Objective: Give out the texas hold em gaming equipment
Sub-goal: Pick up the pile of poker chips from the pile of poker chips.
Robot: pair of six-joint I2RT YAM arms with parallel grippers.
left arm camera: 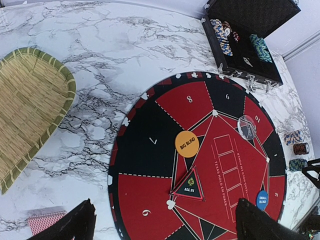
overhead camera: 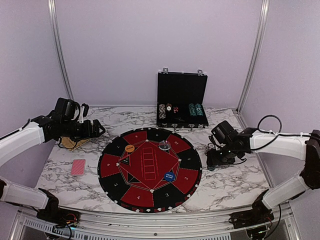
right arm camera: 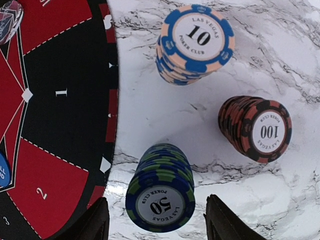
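Note:
Three poker chip stacks stand on the marble right of the mat: blue-green "50" [right arm camera: 160,192], blue-cream "10" [right arm camera: 195,42] and dark red "100" [right arm camera: 255,129]. My right gripper [right arm camera: 156,200] is open, one finger on each side of the "50" stack, with gaps on both sides. My left gripper [left arm camera: 165,205] hangs wide open above the mat's left part, holding nothing. On the mat lie an orange disc [left arm camera: 187,144], a clear disc [left arm camera: 246,127] and a blue disc [left arm camera: 262,199]. Red-backed cards [overhead camera: 78,167] lie left of the mat.
The round black-and-red mat [overhead camera: 112,165] fills the table's middle. An open black case [overhead camera: 182,90] with more chips [overhead camera: 196,109] stands at the back. A woven bamboo tray [left arm camera: 30,110] lies at the far left. A triangular "ALL IN" marker [left arm camera: 190,186] sits on the mat.

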